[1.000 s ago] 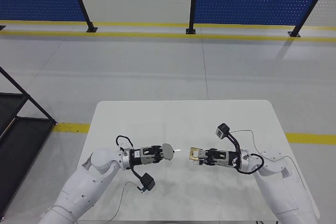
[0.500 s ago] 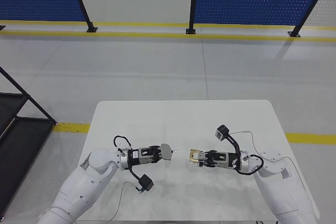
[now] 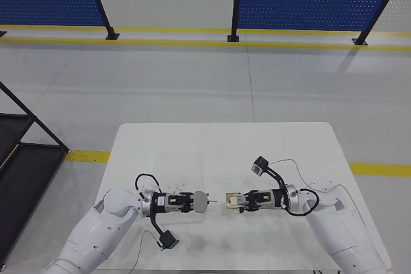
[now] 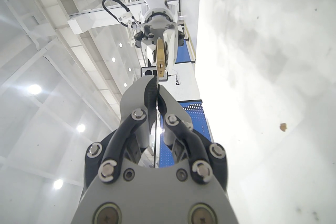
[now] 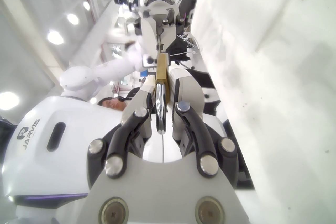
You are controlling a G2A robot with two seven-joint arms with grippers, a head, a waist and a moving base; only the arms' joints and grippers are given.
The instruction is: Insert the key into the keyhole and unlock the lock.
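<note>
Held level above the surface (image 3: 260, 147), key (image 3: 212, 201) clenched in left gripper (image 4: 155, 83), lock (image 5: 162, 68) clamped in right gripper (image 5: 162, 82), keyhole facing tip, apart, aligned for insertion.

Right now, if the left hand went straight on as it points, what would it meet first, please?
Probably the padlock in the right hand; the left hand's key lies short of it.

Both arms pulled back toward the near edge of the table (image 3: 157, 140). Left gripper (image 3: 201, 201) with key (image 3: 211, 201) and right gripper (image 3: 238, 200) with padlock (image 3: 231, 199) moved together. They now sit more level with each other.
</note>
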